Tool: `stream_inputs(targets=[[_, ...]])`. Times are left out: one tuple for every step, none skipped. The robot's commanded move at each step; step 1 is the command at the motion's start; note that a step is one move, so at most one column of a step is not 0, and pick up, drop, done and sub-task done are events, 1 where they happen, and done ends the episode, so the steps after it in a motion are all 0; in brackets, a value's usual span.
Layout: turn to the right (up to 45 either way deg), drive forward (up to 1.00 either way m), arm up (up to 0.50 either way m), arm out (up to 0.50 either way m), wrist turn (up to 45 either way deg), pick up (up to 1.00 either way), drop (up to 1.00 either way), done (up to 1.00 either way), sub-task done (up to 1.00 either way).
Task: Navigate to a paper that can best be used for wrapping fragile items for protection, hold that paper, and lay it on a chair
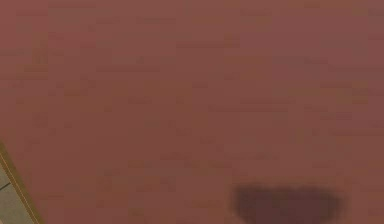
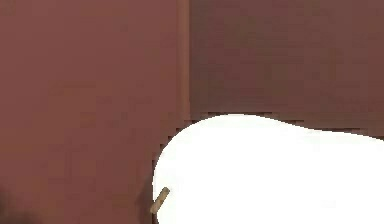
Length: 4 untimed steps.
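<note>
We judge the task to be in its first leg, the search. Nothing here lets us count any step as done: reaching the paper, taking hold of it and laying it on a chair are all, as far as we can read, left to do. How the claw stands we cannot tell. With no fix on it we also cannot place things against it, so we place them by the views.

Nearest in the forward view is a sliver of pale floor (image 1: 7, 203) in the bottom left corner, edged by a tan skirting strip (image 1: 20, 192). Beyond that rises the wall ahead (image 1: 190, 90), a flat red-brown. We take it that the base stands close up against this wall and must turn away before the search can go on.

In the arm side view the nearest thing is a white rounded form (image 2: 280, 170) at the lower right, with a short tan peg (image 2: 160, 200) slanting at its lower left edge. We cannot tell what it is. The peg might be a leg, but we will not call it the chair on that alone.

Behind it stands the side wall (image 2: 90, 90), the same red-brown, split by an upright seam (image 2: 188, 60).

Where the paper lies we cannot tell, nor how it looks. For wrapping fragile things, we would expect a soft, crumpling sheet.
</note>
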Motion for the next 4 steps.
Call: stream_inputs(targets=[[0.0, 0.00, 0.50, 0.00, 0.0, 0.00, 0.00, 0.00, 0.00], [0.0, 0.00, 0.20, 0.00, 0.0, 0.00, 0.00, 0.00, 0.00], [0.0, 0.00, 0.00, 0.24, 0.0, 0.00, 0.00, 0.00, 0.00], [0.0, 0.00, 0.00, 0.00, 45.0, 0.00, 0.00, 0.00, 0.00]])
